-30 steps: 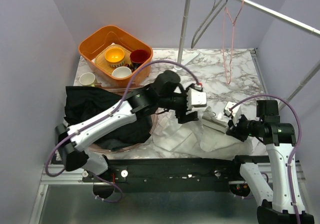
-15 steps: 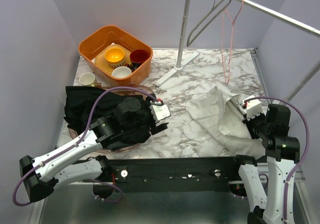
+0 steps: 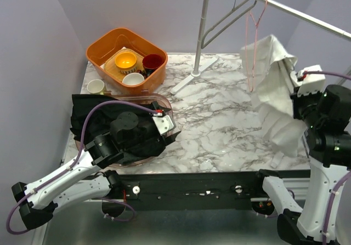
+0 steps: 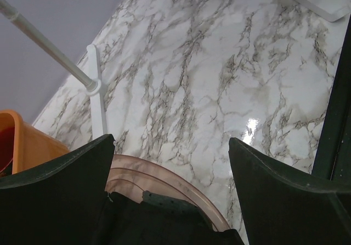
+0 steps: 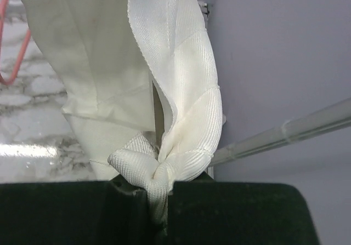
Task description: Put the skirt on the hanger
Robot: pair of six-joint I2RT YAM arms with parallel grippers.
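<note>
The white skirt point(image 3: 271, 86) hangs bunched in the air at the far right, its upper part against the pink wire hanger point(image 3: 249, 47) on the rail. My right gripper point(image 3: 294, 98) is raised beside it and is shut on a twisted fold of the skirt point(image 5: 181, 91), pinched at the jaw line point(image 5: 162, 201). A curve of the pink hanger point(image 5: 13, 53) shows left of the cloth in the right wrist view. My left gripper point(image 3: 167, 127) is held at the left well above the basin, open point(image 4: 171, 141), with nothing between its fingers point(image 4: 274, 184).
A grey hanger point(image 3: 222, 26) hangs on the rail point(image 3: 290, 9) beside the pink one. The rack's pole point(image 3: 203, 26) and foot point(image 3: 192, 75) stand at the back. An orange bin point(image 3: 104, 42) holds bowls. A white cup point(image 3: 96, 86) and a pink basin point(image 3: 167, 105) with black cloth point(image 3: 93, 119) sit left.
The right gripper has lifted the skirt off the table up to the pink hanger. The left arm let go, pulled back left over the basin and opened wide.
</note>
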